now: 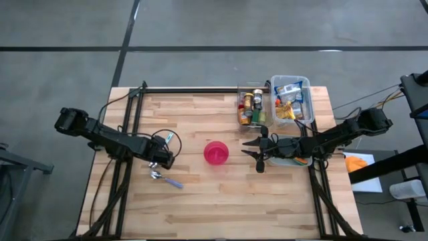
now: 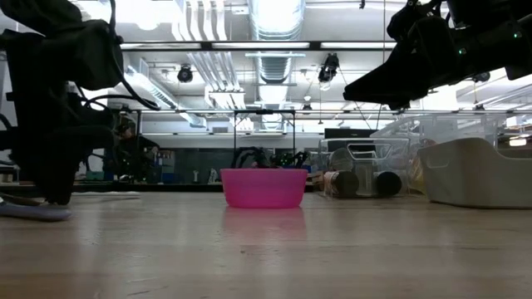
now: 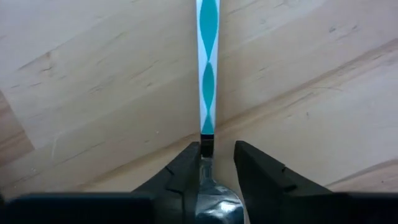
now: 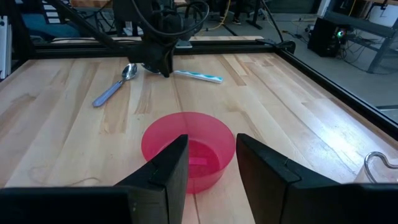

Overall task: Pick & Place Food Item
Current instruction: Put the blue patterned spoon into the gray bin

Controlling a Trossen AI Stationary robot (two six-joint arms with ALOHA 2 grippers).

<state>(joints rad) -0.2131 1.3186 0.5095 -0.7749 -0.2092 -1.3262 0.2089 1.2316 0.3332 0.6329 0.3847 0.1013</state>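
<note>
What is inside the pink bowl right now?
The pink bowl holds one small flat pinkish piece on its bottom, seen from the right wrist. Its near inner wall is hidden behind the right gripper's fingers.

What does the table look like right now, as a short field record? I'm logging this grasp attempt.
left gripper: pointing down, fingers open astride the teal-striped spoon's neck
teal-striped spoon: flat on the table
second spoon: lying nearby, untouched
pink bowl: table centre
right gripper: fingers open, holding nothing, hovering beside the bowl
clear bin: far edge, holds packaged items
</note>
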